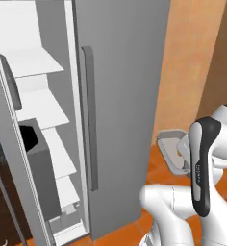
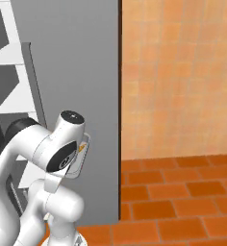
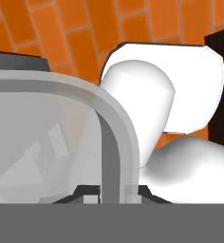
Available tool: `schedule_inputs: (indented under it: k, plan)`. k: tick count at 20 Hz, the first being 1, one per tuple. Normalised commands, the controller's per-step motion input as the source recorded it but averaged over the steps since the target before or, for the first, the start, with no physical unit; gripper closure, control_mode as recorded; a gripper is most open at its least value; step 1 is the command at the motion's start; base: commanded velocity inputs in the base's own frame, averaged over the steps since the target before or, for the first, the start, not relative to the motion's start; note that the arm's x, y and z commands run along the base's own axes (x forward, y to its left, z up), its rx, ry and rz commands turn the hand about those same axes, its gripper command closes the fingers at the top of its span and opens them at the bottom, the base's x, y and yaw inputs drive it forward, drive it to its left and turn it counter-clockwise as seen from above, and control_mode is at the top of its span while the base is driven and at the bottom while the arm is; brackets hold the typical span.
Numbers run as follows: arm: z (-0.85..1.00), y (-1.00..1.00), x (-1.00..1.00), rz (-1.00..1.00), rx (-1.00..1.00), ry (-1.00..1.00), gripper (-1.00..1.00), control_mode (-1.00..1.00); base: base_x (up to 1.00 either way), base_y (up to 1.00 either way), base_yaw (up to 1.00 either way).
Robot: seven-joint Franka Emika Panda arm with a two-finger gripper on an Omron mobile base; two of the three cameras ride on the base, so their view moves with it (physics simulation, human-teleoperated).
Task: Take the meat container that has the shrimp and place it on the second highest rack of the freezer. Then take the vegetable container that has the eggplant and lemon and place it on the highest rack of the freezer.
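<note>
A clear grey meat container (image 1: 169, 144) hangs in the air to the right of the freezer, just past my arm's dark forearm. A small orange piece (image 2: 81, 148), seemingly the shrimp, lies inside it. In the hand view the container's thick rim (image 3: 115, 137) runs up from between my fingertips, and my gripper (image 3: 110, 192) is shut on that rim. The freezer stands open at the left, with white shelves stepping down: the topmost visible rack (image 1: 36, 62) and the one under it (image 1: 42, 108). The eggplant and lemon are out of view.
The freezer's grey closed door (image 1: 120, 96) with a long handle (image 1: 89, 115) stands between the container and the open compartment. A grey box with a black opening (image 1: 30, 137) sits on the open door at the left. Orange tiled floor (image 2: 182, 192) and wall lie to the right.
</note>
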Motion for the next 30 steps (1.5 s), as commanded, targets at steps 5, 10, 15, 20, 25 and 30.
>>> schedule_inputs:
  k: [5,10,15,20,25,30]
  plan:
    - [0.0,0.0,0.0,0.0,0.0,0.0,1.0,1.0,-0.22,0.21,0.35]
    - [0.0,0.0,0.0,0.0,0.0,0.0,1.0,1.0,-0.1,0.4,0.33]
    - [0.0,0.0,0.0,0.0,0.0,0.0,1.0,1.0,-0.19,0.53,0.34]
    - [0.0,0.0,0.0,0.0,0.0,0.0,1.0,1.0,-0.09,0.44,0.34]
    - [0.0,0.0,0.0,0.0,0.0,0.0,1.0,1.0,0.09,0.0,0.19]
    - [0.0,0.0,0.0,0.0,0.0,0.0,1.0,1.0,0.34,0.09,0.19]
